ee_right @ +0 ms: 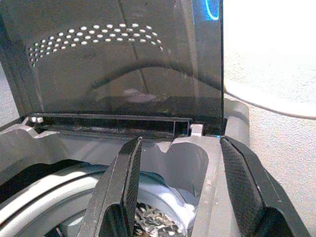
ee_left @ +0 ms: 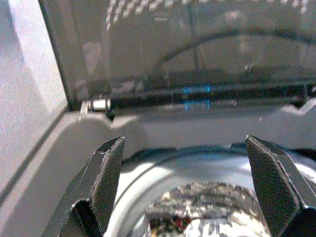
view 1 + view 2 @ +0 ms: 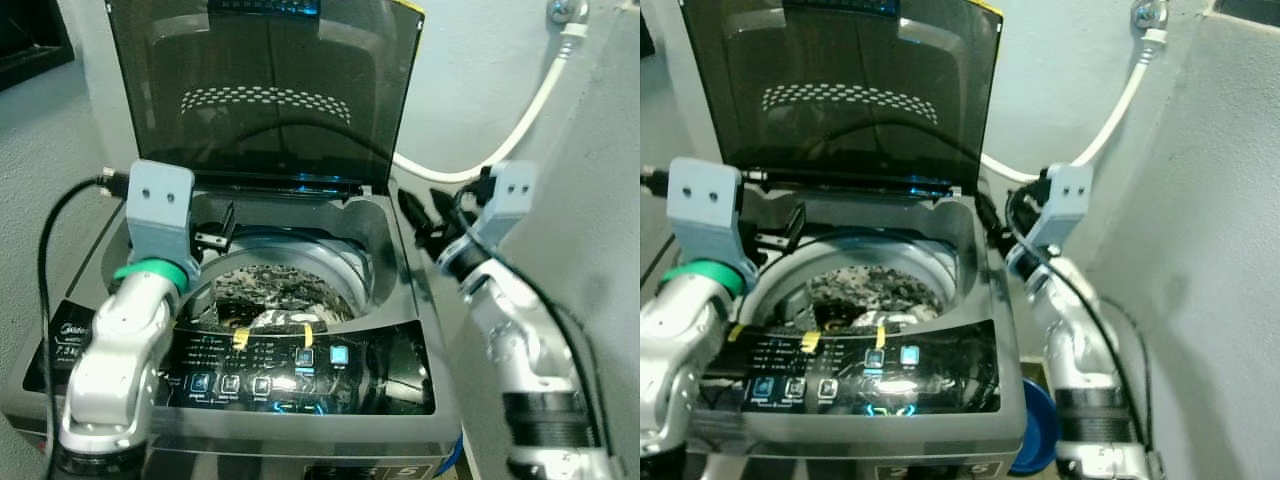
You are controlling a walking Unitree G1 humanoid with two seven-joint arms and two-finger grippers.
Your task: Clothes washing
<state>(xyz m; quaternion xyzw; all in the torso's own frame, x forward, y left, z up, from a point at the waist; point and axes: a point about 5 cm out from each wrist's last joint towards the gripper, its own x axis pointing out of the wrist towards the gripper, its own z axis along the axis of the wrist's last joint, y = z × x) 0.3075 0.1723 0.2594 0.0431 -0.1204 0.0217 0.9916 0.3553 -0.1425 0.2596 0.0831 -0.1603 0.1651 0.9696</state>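
The grey top-loading washing machine (image 3: 400,300) stands against a pale wall with its smoky, see-through plastic lid (image 3: 265,90) raised upright at the back. Down in the round steel drum (image 3: 345,265) lies a heap of black-and-white patterned laundry (image 3: 270,290), well below the rim. The left gripper (image 2: 183,182) hovers over the left side of the drum opening, its black fingers (image 2: 106,177) spread wide with nothing between them. The right gripper (image 1: 180,187) hangs above the machine's right rear corner, its fingers also apart and empty. At the front, the glossy black control panel (image 3: 300,370) glows with blue lit buttons. A white hose (image 3: 520,120) curves along the wall behind.
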